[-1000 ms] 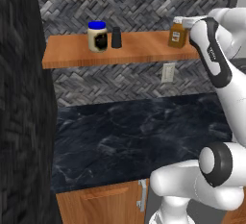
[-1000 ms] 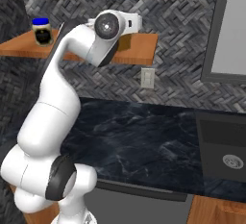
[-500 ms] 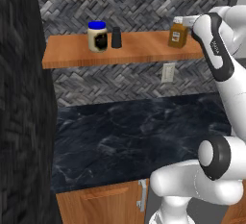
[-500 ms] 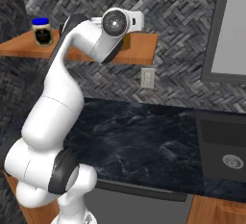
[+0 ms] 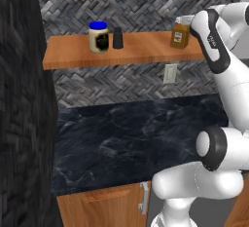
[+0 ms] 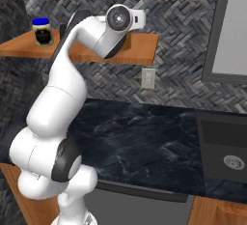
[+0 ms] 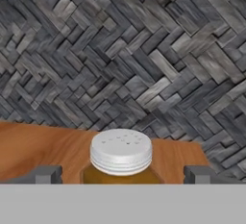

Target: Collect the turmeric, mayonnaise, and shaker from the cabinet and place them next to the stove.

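1. On the left of the shelf board (image 5: 121, 50), the left base view shows the mayonnaise jar (image 5: 98, 37) with its blue lid, upright, and the small dark shaker (image 5: 117, 38) just beside it on its right, apart from it.
2. The right base view shows the same mayonnaise jar (image 6: 43, 31) at the board's left end; the shaker is mostly hidden there behind the white arm.
3. Further right on the board, well apart from those two, stands the amber turmeric jar (image 5: 180, 34), upright, with the arm's wrist right next to it. In the right base view this jar is hidden behind the wrist.
4. The hand view gives what the base views cannot: the turmeric jar's pale perforated lid (image 7: 121, 152) sits centred between the two dark finger tips, and the gripper (image 7: 122, 174) is spread wide with a tip on either side of the jar, touching neither side, so nothing is grasped.
5. Below the shelf lie the black stone bench (image 5: 136, 133) and a wall socket (image 5: 169, 73); on the far right, the right base view adds part of the sink (image 6: 226, 151).
6. Against a second ago, the wrist has crept slightly closer to the turmeric jar; the jars and shaker have not moved, and the gripper is as wide as before.
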Controlling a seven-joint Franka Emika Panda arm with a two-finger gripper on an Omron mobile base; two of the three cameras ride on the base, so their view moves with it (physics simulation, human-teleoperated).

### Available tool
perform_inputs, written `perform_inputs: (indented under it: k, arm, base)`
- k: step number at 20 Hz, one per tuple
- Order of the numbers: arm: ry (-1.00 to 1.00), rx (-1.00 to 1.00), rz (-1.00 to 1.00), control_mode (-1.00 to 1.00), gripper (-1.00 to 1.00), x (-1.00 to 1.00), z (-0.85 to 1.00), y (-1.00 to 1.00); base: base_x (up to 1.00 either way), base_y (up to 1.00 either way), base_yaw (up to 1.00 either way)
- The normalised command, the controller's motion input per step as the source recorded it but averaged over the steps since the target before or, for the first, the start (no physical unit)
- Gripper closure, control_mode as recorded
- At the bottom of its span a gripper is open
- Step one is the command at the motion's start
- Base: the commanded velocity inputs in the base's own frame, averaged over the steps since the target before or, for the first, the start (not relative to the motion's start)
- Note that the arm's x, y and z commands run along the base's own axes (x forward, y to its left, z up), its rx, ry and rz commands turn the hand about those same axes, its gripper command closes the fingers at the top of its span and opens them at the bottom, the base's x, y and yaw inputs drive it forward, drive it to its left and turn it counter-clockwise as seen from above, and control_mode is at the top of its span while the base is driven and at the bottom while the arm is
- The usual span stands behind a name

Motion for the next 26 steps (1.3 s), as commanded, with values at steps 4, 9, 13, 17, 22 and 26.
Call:
perform_inputs:
  k: [4,9,13,17,22,26]
  arm:
    - [0.07,0.00,0.01,-1.00,-1.00,0.20,0.00,-0.02]
    - [0.06,0.00,0.01,-1.00,-1.00,0.14,0.00,0.00]
    - [0.05,0.00,0.01,-1.00,-1.00,0.13,0.00,0.00]
    - [0.05,0.00,0.01,-1.00,-1.00,0.12,-0.04,0.00]
    - [0.06,0.00,0.01,-1.00,-1.00,0.11,-0.10,0.00]
    - [0.07,0.00,0.01,-1.00,-1.00,0.10,-0.14,0.00]
  base:
    - [0.00,0.00,0.00]
    - [0.00,0.00,0.00]
    - [0.00,0.00,0.00]
    - [0.00,0.00,0.00]
    - [0.00,0.00,0.00]
    - [0.00,0.00,0.00]
